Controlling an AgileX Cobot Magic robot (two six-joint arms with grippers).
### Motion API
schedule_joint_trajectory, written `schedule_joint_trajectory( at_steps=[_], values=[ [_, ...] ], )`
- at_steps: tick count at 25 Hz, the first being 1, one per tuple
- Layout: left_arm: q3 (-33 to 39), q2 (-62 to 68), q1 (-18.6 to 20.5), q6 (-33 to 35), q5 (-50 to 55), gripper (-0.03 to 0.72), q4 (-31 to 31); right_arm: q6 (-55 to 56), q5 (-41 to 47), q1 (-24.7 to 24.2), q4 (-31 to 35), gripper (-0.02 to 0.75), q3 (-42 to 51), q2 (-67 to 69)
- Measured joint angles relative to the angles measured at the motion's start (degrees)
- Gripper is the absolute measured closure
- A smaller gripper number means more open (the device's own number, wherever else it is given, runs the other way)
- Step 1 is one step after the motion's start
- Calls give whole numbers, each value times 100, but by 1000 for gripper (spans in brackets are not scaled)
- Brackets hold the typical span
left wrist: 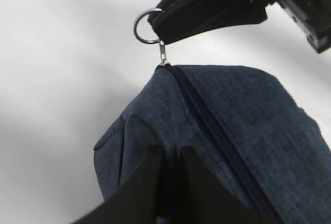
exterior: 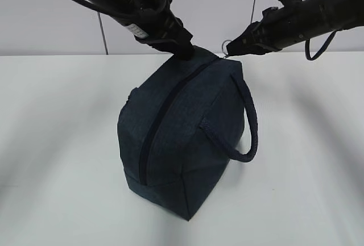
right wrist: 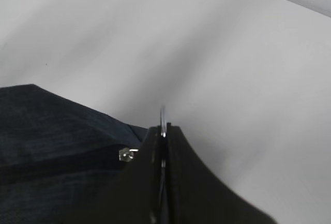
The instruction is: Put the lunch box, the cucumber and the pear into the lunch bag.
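Note:
The dark navy lunch bag (exterior: 182, 138) stands on the white table with its zipper (exterior: 165, 109) closed along the top. My left gripper (exterior: 185, 53) comes down from the upper left and is shut on a fold of fabric at the bag's far top edge (left wrist: 169, 154). My right gripper (exterior: 230, 50) reaches in from the upper right and is shut on the metal ring pull (left wrist: 136, 27) at the zipper's far end. In the right wrist view the ring pull (right wrist: 162, 115) shows edge-on between the fingers. The lunch box, the cucumber and the pear are out of view.
The bag's looped strap handle (exterior: 250, 126) hangs off its right side. White tabletop (exterior: 62, 144) lies all round the bag, with a pale wall (exterior: 51, 24) behind.

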Motion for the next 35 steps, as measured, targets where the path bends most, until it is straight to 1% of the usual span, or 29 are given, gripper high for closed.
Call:
schedule_joint_trajectory(
  at_steps=[11, 17, 22, 32, 34, 35],
  values=[
    [0, -115, 0, 0, 278, 664, -52, 13, 20, 0, 37, 738, -11, 358],
    [0, -278, 0, 8, 406, 664, -16, 2, -124, 0, 107, 738, -11, 572],
    [5, -330, 0, 29, 405, 664, 57, 14, -124, 11, 322, 738, -44, 761],
    [5, -335, 0, 63, 458, 664, 166, -26, -82, 11, 510, 738, -44, 824],
    [5, -330, 0, 5, 515, 664, 232, -60, -82, 11, 510, 726, -44, 792],
    [5, -324, 0, -62, 537, 664, 255, -86, -94, 11, 488, 702, -44, 775]
  ],
)
